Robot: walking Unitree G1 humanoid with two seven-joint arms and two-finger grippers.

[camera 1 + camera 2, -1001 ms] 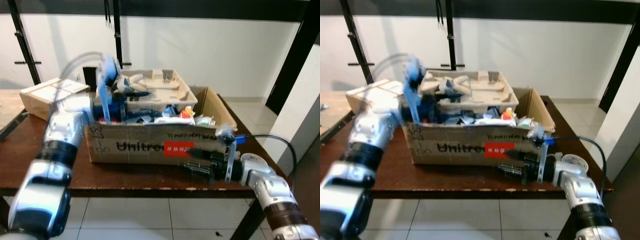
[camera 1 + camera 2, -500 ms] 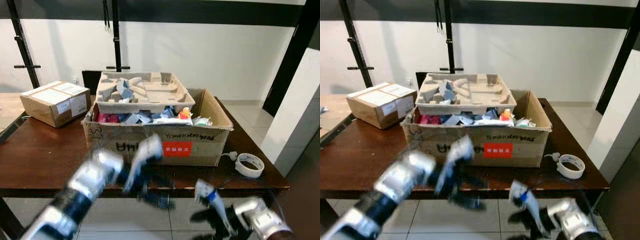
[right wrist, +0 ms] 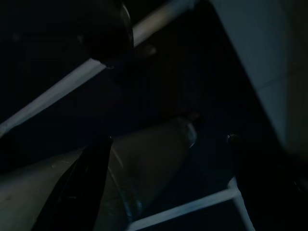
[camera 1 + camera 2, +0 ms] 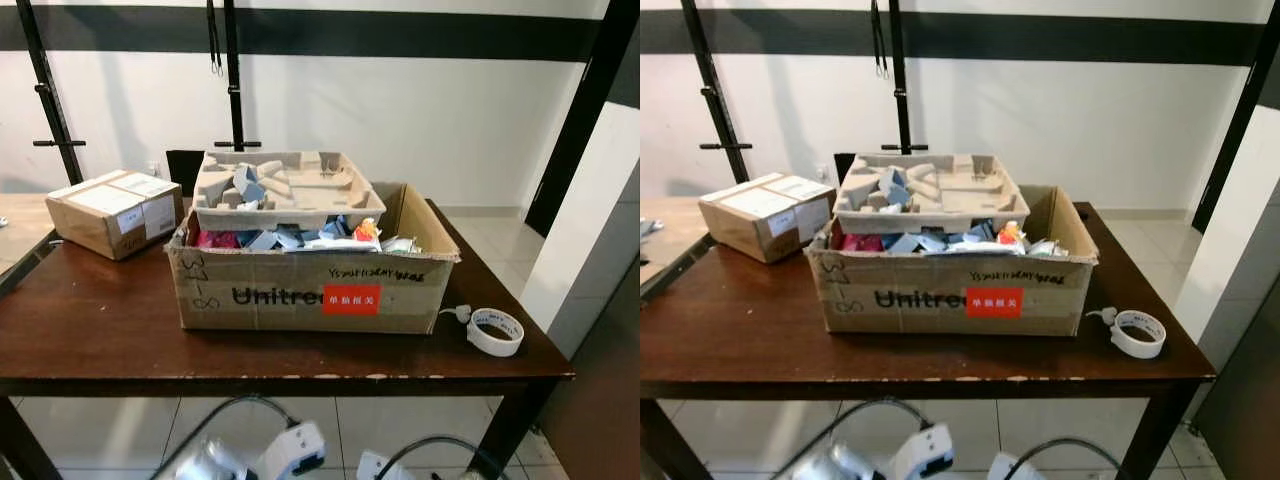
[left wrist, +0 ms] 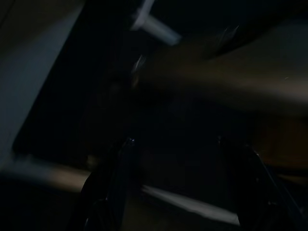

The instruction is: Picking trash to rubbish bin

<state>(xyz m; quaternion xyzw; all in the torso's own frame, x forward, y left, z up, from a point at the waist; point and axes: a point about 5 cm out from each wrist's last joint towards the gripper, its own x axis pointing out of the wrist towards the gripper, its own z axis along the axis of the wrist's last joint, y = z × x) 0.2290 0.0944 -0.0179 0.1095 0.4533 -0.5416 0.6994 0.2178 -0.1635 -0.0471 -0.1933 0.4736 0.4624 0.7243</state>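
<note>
An open cardboard box (image 4: 310,290) marked Unitree stands on the dark wooden table (image 4: 90,330). It is heaped with trash (image 4: 300,237): wrappers, paper scraps and bits of coloured packaging. A grey pulp tray (image 4: 290,190) with crumpled pieces rests on the heap at the back. Both arms hang below the table's front edge, the left arm (image 4: 290,450) and the right arm (image 4: 372,465) just poking into view. In the dark left wrist view my left gripper (image 5: 173,142) shows two fingers apart with nothing between. My right gripper (image 3: 166,139) also stands apart, a pale rounded part beyond it.
A small taped brown carton (image 4: 115,210) sits at the table's back left. A roll of white tape (image 4: 496,331) lies at the front right near the edge. Black metal posts (image 4: 232,70) rise behind the table. Tiled floor (image 4: 400,420) lies below.
Both arms have dropped from the box to below the table edge: the left one was over the box's left end, the right one at its front. The box now shows unobstructed.
</note>
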